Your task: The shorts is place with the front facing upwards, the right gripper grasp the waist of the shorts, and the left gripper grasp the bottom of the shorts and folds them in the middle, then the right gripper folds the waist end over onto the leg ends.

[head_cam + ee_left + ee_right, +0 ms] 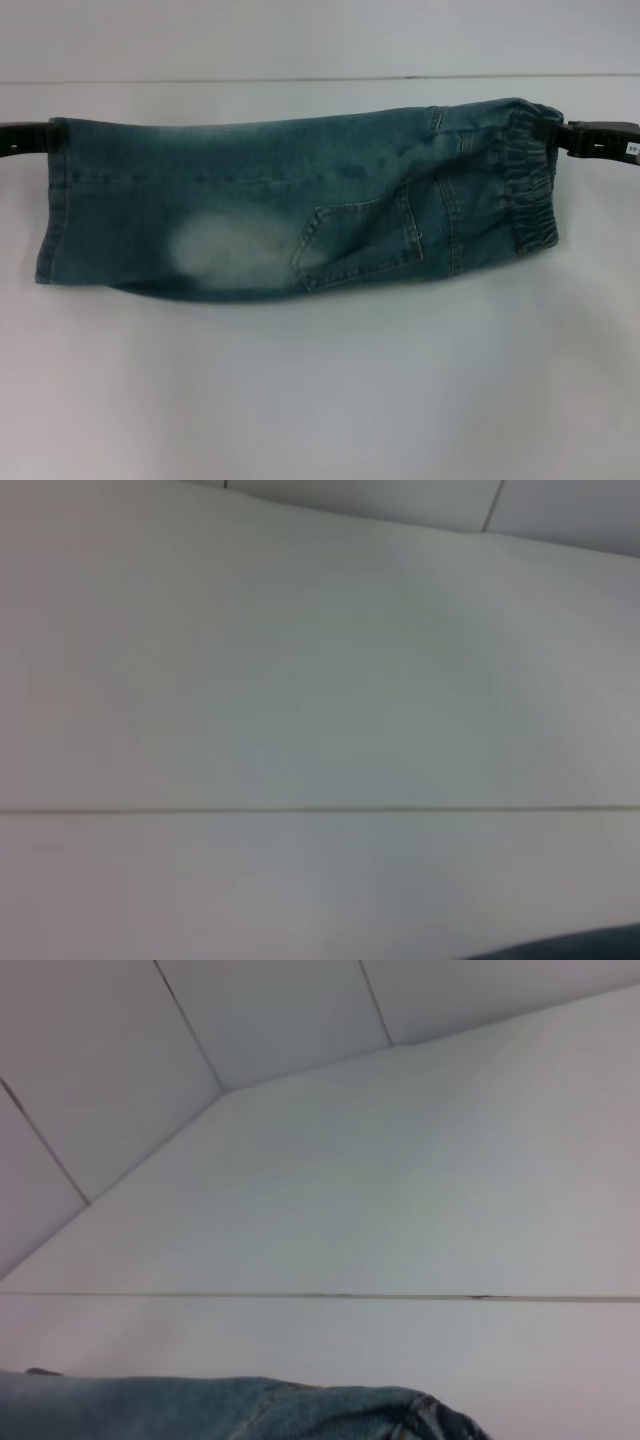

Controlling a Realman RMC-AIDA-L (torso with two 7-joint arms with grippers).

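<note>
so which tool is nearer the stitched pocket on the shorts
Right. The right tool is at the waistband end, beside the pocket; the left tool holds the far leg-hem end.

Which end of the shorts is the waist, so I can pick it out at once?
Find the denim shorts stretched across the white table between the two claws. Follow them to the robot's right, where the right claw grips the fabric. That end is the waist: a puckered elastic band, unlike the flat stitched hem held by the left claw.
</note>
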